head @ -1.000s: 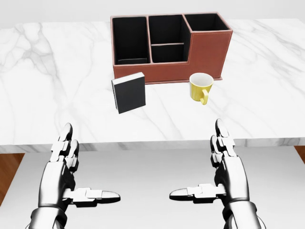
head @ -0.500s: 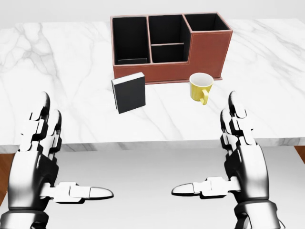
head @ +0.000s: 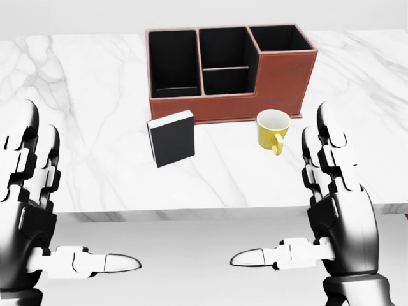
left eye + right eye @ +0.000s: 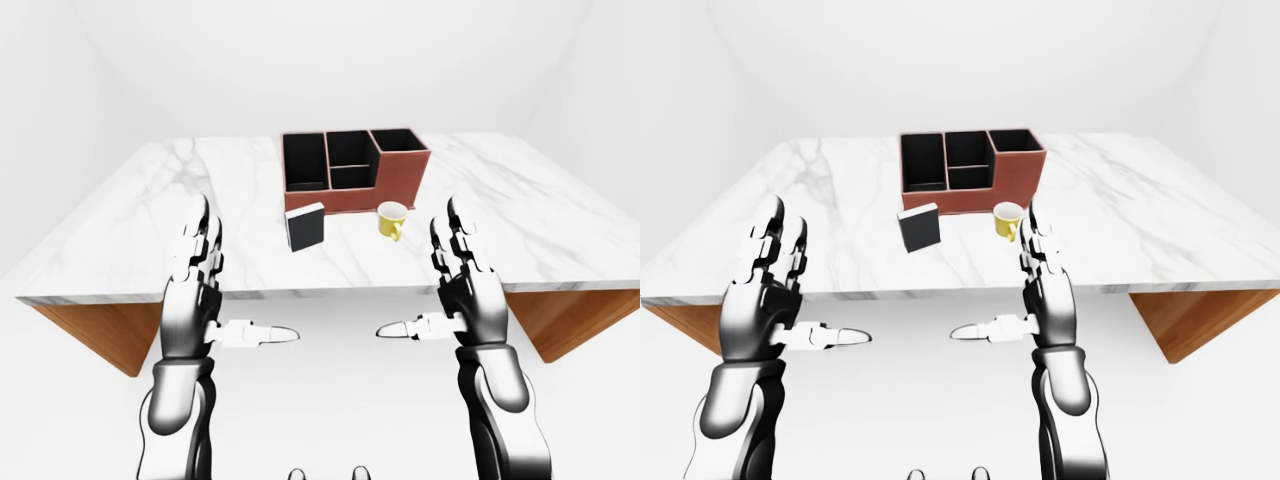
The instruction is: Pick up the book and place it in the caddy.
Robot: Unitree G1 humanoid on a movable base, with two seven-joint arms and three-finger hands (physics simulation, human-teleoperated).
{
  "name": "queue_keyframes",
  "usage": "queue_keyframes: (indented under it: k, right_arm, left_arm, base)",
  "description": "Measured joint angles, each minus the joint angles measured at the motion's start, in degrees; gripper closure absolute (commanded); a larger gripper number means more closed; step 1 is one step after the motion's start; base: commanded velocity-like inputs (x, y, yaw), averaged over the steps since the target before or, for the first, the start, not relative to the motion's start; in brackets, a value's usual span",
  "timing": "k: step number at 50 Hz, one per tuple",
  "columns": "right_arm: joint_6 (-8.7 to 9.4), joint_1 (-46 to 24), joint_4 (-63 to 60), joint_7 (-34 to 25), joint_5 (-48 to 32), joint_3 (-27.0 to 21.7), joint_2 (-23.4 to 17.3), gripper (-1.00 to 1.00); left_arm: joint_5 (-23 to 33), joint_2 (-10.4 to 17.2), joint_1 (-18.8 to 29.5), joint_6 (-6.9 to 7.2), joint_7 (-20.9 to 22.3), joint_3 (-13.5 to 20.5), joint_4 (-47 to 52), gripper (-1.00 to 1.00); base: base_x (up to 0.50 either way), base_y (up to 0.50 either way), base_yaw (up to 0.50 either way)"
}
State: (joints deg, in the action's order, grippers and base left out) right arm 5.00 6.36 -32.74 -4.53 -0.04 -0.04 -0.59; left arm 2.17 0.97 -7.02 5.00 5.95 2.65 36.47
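Approach step, nothing grasped yet: left hand [image 3: 29,210] and right hand [image 3: 335,210] spread wide, empty. Next, reaching to book [image 3: 171,138], standing below caddy [image 3: 280,76].

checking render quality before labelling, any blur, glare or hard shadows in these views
Head view: sharp throughout, no blur or glare; flat, even light, with the book and mug casting almost no shadow on the marble table. Left-eye view: equally crisp, wider framing, walls washed near white; the caddy compartments, book and hands read dark. Right-eye view: the same.
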Motion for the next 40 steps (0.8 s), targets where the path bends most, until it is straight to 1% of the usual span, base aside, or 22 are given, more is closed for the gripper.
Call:
queue_keyframes:
  k: [40]
  right_arm:
    - [0.0,1.0,-1.0,-0.9,-0.9,1.4,0.0,-1.0]
  left_arm:
    - [-0.3,-0.2,-0.3,0.0,0.7,0.2,1.6,-1.0]
  base:
    - [0.5,0.0,0.0]
